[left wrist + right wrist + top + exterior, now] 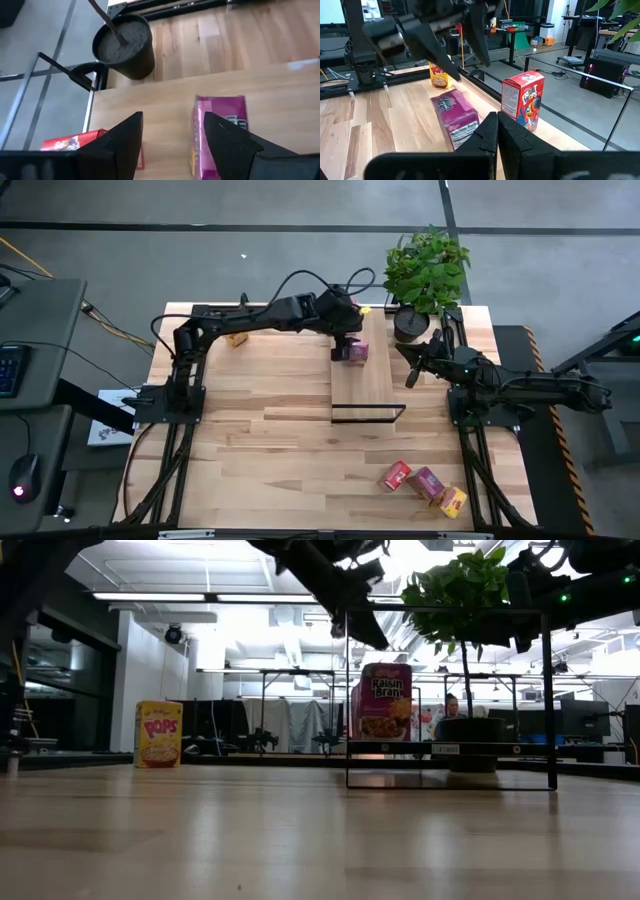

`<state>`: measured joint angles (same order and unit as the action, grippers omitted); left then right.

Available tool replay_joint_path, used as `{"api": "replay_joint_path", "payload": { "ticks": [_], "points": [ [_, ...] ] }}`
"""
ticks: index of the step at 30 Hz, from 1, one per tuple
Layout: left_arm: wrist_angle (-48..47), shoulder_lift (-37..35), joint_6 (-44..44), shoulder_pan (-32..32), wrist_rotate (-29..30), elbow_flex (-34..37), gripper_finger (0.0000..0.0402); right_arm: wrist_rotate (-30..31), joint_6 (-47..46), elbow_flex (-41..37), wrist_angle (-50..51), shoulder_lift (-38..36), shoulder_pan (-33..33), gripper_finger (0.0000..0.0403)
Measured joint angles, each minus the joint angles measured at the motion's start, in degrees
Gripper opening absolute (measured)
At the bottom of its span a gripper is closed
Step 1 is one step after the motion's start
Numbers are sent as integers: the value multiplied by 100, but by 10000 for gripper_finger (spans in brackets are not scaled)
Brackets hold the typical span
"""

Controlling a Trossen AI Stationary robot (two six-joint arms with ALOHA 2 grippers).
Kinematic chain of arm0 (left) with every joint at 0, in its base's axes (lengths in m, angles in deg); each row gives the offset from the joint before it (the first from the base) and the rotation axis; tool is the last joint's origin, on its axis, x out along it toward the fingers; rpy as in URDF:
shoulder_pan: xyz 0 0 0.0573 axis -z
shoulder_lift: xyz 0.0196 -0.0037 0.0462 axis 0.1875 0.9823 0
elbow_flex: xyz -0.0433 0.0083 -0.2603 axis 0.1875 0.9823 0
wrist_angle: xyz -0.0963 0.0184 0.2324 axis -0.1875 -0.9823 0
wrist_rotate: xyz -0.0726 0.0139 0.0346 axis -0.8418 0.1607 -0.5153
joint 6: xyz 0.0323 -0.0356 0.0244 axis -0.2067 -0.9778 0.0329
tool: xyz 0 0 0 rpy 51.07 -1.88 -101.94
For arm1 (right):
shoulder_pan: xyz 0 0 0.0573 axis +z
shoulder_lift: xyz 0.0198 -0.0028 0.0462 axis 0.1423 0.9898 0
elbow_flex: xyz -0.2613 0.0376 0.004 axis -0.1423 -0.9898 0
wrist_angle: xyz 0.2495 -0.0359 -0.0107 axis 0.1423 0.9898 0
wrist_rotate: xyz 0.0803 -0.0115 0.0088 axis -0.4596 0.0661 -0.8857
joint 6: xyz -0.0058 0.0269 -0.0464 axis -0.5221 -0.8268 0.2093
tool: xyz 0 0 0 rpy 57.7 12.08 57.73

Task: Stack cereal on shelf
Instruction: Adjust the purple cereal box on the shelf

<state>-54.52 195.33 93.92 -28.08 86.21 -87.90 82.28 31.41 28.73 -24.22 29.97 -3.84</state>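
The shelf plank (360, 385) is held above the table by its frame. A pink-purple cereal box (356, 352) stands on its far part, with a red box (522, 100) beside it. My left gripper (345, 340) hangs open just above the pink-purple box (220, 130), its fingers (432, 47) clear of the box top. My right gripper (413, 372) is shut and empty, just right of the shelf. A yellow box (237, 338) stands on the table at the far left. A red (395, 475), a pink-purple (428, 482) and a yellow box (453, 500) lie at the near right.
A potted plant (428, 265) in a dark pot (125, 45) stands at the table's far right, close to the shelf's far end. The shelf's thin black frame (450, 690) rises above the plank. The arm bases stand at the table's left and right edges.
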Motion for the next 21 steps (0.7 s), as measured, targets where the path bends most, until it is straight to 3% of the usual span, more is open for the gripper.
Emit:
{"api": "replay_joint_path", "payload": {
  "ticks": [6, 9, 12, 15, 21],
  "points": [
    [-422, -97, -425, -7, -582, -2, 186, 2, -1, 0, 20, 0, 0, 0],
    [-467, -179, -622, -44, -956, 145, 142, 2, -1, 0, 57, -2, 1, 0],
    [-258, -391, -943, -39, -1282, 641, 74, 2, 1, 0, 167, -1, -1, 0],
    [400, -826, -1344, 5, -1344, 1363, 13, 3, 8, 0, 267, 2, 1, 0],
    [2562, -1914, -2137, 286, -1286, 3277, 4, 44, 17, 0, 270, 78, 1, 0]
  ]
}}
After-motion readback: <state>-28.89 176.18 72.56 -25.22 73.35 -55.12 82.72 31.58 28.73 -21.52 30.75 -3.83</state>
